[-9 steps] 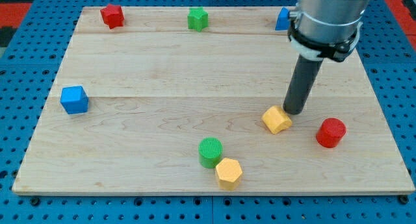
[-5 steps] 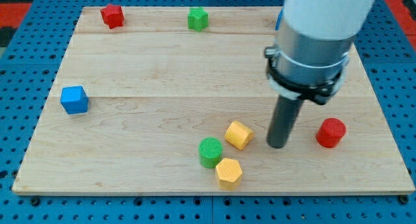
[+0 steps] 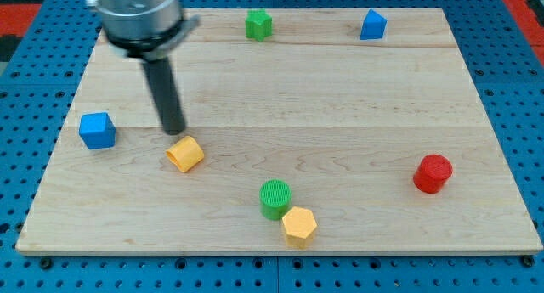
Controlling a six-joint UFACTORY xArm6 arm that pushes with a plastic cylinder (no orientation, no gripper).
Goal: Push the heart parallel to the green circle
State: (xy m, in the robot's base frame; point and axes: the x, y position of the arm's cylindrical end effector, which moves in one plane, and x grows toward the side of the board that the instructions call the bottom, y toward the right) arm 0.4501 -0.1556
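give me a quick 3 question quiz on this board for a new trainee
1. True or false: my tip sits just above the view's top side of the yellow heart.
2. Which block touches the green circle? A) red cylinder B) yellow hexagon C) blue cube
3. Fill in: the green block at the view's top has the blue block to the view's ____.

Key: 1 true; 2 B; 3 right.

My tip (image 3: 174,130) rests on the board at the view's left, the rod upright above it.
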